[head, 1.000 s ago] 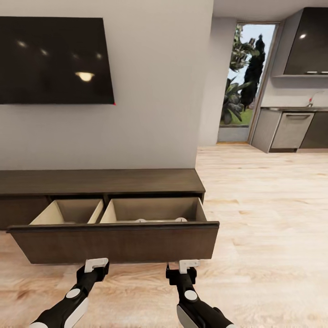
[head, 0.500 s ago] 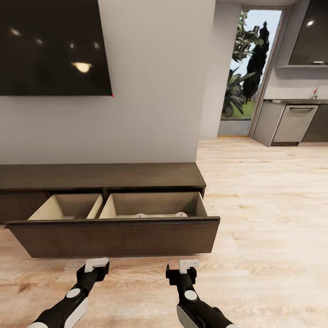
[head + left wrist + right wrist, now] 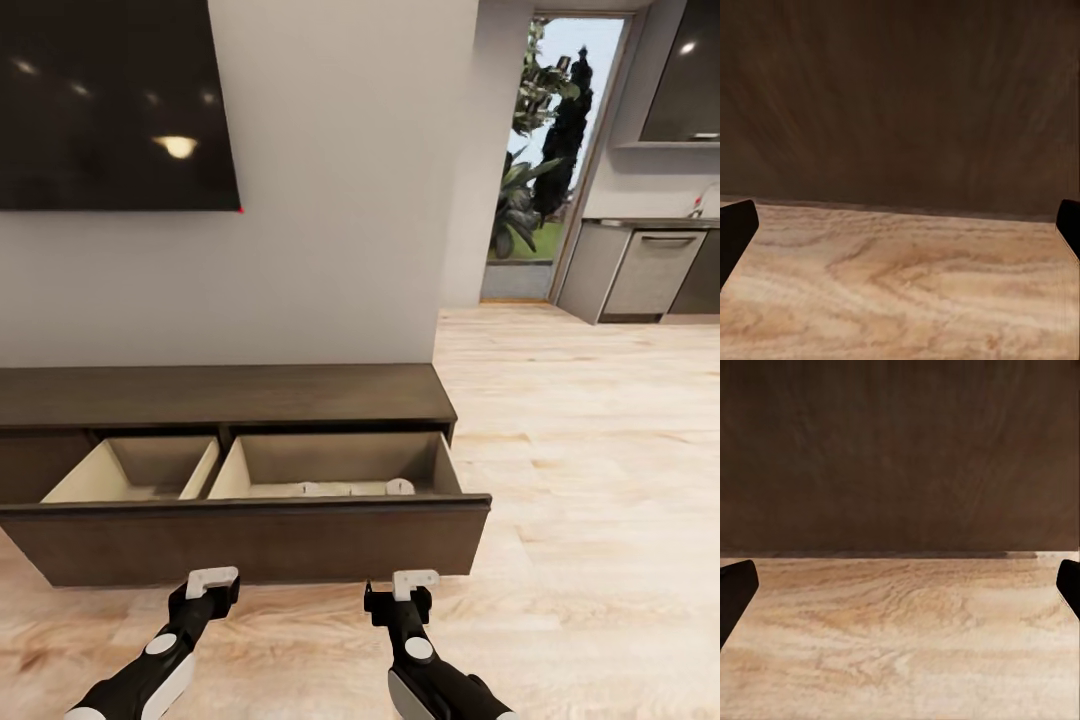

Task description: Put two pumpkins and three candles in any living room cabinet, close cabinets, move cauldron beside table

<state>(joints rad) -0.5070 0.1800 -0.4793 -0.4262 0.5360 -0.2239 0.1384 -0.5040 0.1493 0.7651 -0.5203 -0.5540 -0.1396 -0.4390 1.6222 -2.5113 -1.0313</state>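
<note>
Since a second ago the view has edged closer, while both end effectors, left (image 3: 212, 582) and right (image 3: 415, 584), hang spread open and empty just short of the long low dark-brown wooden cabinet (image 3: 220, 394), its wide drawer front (image 3: 260, 540) pulled out, pale stubby candles (image 3: 350, 488) inside, presumably awaiting a closing push.

Camera perhaps nearer the cabinet (image 3: 225, 395).

No legible txt or labels anywhere.
</note>
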